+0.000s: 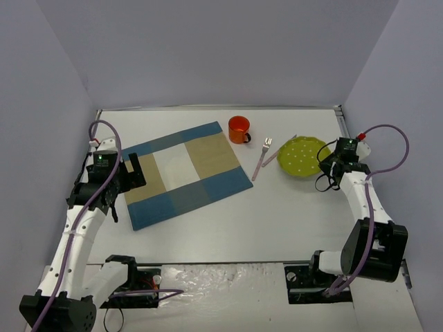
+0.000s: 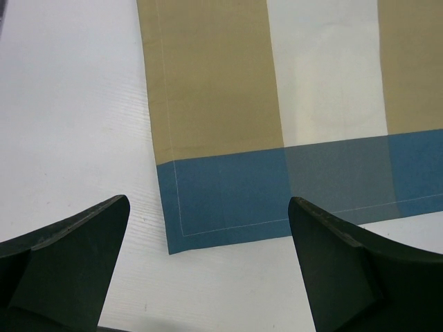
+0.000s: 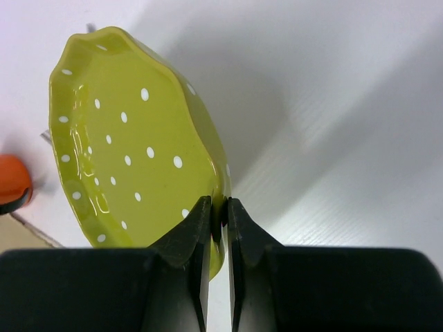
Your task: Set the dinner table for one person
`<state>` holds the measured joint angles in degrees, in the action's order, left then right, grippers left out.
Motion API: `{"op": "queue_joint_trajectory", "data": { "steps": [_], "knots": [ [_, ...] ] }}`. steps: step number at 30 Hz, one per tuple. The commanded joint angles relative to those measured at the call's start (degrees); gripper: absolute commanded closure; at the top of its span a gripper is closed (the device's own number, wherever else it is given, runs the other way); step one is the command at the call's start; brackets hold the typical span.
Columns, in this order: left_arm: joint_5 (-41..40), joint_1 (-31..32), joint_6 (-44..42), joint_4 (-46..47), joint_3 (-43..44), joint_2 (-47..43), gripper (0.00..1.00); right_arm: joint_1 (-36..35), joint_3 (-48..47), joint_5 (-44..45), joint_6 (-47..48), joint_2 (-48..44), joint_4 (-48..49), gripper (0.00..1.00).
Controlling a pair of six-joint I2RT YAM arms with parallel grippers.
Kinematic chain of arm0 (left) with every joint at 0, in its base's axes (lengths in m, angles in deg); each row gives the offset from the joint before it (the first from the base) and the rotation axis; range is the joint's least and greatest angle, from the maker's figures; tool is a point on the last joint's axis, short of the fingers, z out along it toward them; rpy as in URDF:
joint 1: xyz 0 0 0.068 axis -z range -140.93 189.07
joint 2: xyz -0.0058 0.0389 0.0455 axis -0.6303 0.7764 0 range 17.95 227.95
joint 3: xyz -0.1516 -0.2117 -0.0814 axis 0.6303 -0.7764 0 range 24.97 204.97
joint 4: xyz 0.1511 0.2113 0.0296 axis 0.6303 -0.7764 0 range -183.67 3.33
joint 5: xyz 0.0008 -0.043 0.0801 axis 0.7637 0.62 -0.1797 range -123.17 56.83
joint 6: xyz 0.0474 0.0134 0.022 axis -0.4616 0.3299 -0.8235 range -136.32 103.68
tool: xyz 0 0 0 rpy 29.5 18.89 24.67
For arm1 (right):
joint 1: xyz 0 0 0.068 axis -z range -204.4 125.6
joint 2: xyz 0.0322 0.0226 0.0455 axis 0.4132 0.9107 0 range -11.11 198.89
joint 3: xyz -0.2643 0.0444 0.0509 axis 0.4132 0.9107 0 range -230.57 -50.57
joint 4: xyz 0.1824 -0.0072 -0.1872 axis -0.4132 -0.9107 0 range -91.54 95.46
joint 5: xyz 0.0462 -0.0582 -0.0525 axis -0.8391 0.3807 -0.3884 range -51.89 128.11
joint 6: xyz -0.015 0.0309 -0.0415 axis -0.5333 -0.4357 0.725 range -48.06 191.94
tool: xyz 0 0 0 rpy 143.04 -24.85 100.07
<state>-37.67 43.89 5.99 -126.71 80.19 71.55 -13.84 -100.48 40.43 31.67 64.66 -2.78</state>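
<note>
Tabletop: the white tabletop (image 1: 277, 221) fills the floor of the grey-walled enclosure. Both arm bases sit at its near edge, and it carries everything else in view but the plate.

Placemat: a blue-and-tan checked placemat (image 1: 185, 173) lies flat on the left-centre of the tabletop, turned askew to its edges. In the left wrist view one blue-banded corner of the placemat (image 2: 277, 138) shows, with bare white surface to its left and below it.

Plate: a lime-green plate (image 1: 301, 156) with white dots and a wavy rim is held up above the right of the tabletop, well apart from the placemat. The right wrist view shows the plate (image 3: 131, 138) with a shadow beside it; it is off the surface.

Left hand: the left hand (image 1: 133, 171) hangs over the placemat's left end, released, its two dark fingers (image 2: 76, 242) spread wide with that blue corner between them and nothing held.

Right hand: the right hand (image 1: 324, 160) is at the plate's right edge. Up close, the right hand (image 3: 219, 204) is clenched on the plate's rim, which is pinched in the narrow slit between the fingers.

Mug: an orange mug (image 1: 239, 128) stands upright just beyond the placemat's far right corner, its dark handle turned right. It shows as an orange blob (image 3: 12, 181) at the left edge of the right wrist view.

Fork: a pale-handled fork (image 1: 261, 158) lies between the placemat and the plate, tines pointing away.

Stick: a thin pale stick (image 1: 289, 140) lies at the plate's far left rim, too small to identify.
</note>
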Motion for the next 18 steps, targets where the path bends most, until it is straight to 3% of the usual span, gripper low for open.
{"op": "queue_joint_trajectory", "data": {
  "steps": [1,9,18],
  "knots": [
    [0.6,0.3,0.5,-2.0,5.6,0.3,0.03,-4.3,-7.9,-7.1,2.8,-4.9,7.3,1.0],
    [1.5,0.3,0.7,-4.0,9.1,0.7,0.03,-17.0,-17.1,-9.5,3.2,-2.1,7.5,1.0],
    [1.9,0.3,1.3,-4.6,9.5,0.4,0.03,-33.5,-27.6,-11.1,1.4,10.8,11.5,1.0]
  ]
}}
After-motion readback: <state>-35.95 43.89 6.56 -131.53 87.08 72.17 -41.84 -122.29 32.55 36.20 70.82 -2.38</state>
